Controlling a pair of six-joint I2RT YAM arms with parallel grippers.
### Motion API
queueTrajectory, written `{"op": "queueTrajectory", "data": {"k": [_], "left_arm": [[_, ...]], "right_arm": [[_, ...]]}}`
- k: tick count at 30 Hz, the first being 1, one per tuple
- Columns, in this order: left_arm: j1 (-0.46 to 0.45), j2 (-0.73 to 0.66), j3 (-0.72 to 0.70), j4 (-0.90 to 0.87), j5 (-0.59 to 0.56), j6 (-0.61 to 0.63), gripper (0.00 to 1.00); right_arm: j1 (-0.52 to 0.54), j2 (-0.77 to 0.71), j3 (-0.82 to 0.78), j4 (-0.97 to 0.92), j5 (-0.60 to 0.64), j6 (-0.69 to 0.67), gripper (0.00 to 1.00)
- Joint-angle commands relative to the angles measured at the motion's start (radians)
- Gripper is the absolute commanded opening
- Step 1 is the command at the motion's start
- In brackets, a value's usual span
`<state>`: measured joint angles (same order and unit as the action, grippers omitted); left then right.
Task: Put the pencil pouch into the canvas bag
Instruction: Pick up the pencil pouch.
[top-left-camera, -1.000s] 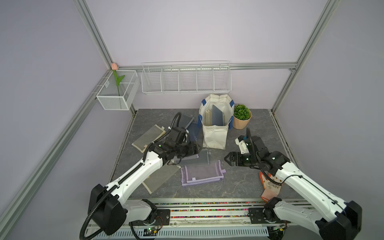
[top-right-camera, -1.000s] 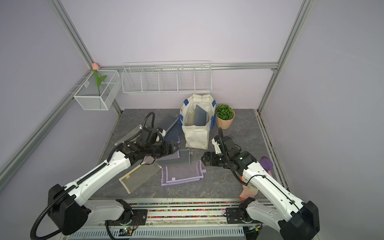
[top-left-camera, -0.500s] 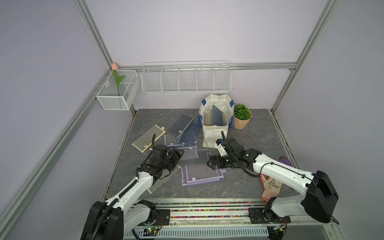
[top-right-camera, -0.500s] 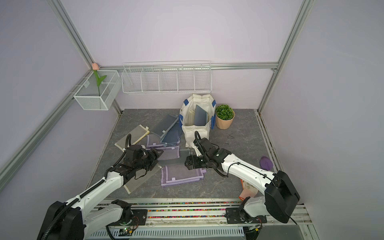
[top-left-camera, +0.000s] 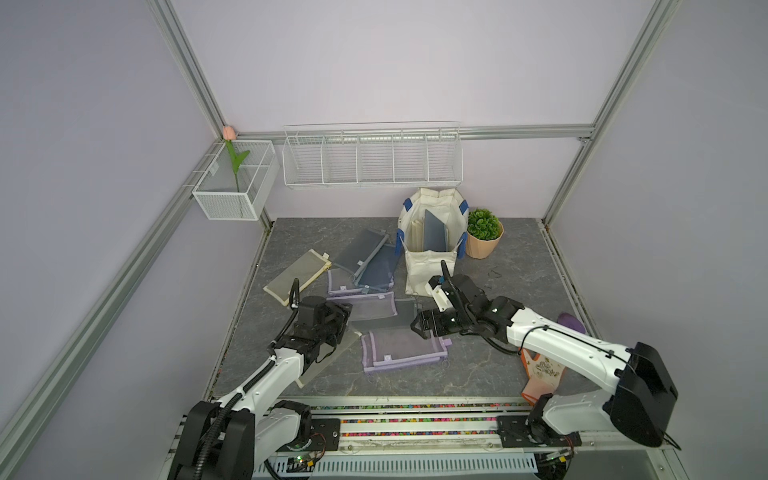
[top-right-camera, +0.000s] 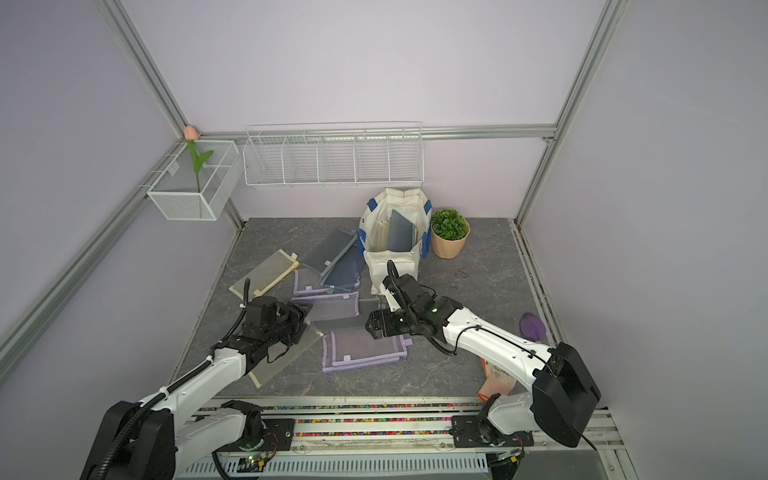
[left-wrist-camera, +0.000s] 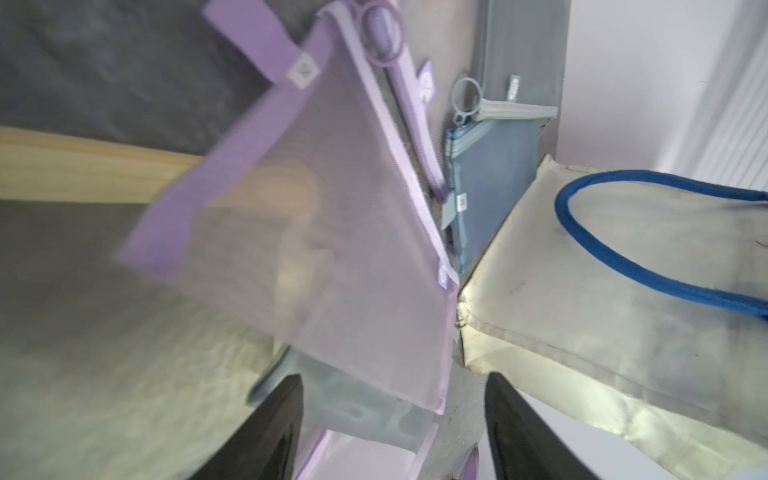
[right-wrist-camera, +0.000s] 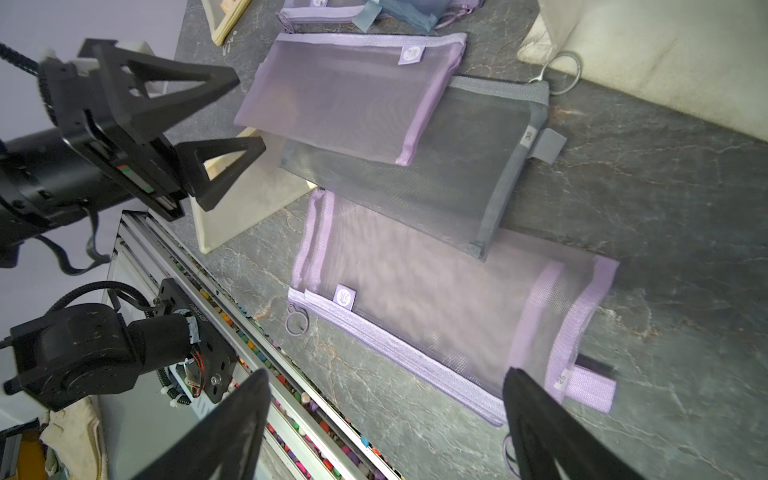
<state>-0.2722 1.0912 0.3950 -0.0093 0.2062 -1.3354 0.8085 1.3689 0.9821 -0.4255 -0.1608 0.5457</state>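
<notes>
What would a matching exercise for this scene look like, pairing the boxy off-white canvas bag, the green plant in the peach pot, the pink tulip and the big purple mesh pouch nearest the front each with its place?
Things:
1. boxy off-white canvas bag with blue handles
2. green plant in a peach pot
3. pink tulip
4. large purple mesh pouch

Places:
A. in the white mesh basket on the wall
B. flat on the grey table, under the right gripper
C. standing open, a grey-blue pouch upright inside
D. beside the bag, at the back

Pairs: 1-C, 2-D, 3-A, 4-B
</notes>
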Motion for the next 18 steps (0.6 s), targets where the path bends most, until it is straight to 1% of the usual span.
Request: {"op": "queueTrajectory", "data": {"k": [1,7,9,10,12,13,16,17,18], "left_arm": [[0.012,-0.001,-0.022,0.05,-0.036,-0.038,0.68],[0.049,0.127,-0.02,0.192,-0.031,0.012,0.66],[0.061,0.179,0.004,0.194,-0.027,0.04,0.65],[0.067,0.206,0.013,0.207,-0.026,0.051,0.63],[0.078,0.249,0.02,0.235,-0.021,0.064,0.57],[0.081,0.268,0.028,0.248,-0.016,0.073,0.49],[0.087,0.292,0.057,0.234,0.014,0.106,0.13],[0.087,0.285,0.055,0.232,0.01,0.105,0.05],[0.087,0.271,0.051,0.225,0.004,0.103,0.0]], "right_arm": [[0.004,-0.013,0.023,-0.01,0.001,-0.017,0.89],[0.004,0.002,0.039,-0.012,-0.009,-0.025,0.89],[0.004,0.0,0.041,-0.012,-0.011,-0.025,0.89],[0.003,-0.001,0.041,-0.013,-0.011,-0.024,0.89],[0.003,-0.01,0.04,-0.018,-0.007,-0.024,0.89],[0.004,-0.015,0.036,-0.02,-0.003,-0.024,0.89],[0.004,-0.039,0.022,-0.022,0.007,-0.017,0.89],[0.004,-0.046,0.016,-0.022,0.009,-0.015,0.89],[0.004,-0.051,0.012,-0.023,0.011,-0.012,0.89]]}}
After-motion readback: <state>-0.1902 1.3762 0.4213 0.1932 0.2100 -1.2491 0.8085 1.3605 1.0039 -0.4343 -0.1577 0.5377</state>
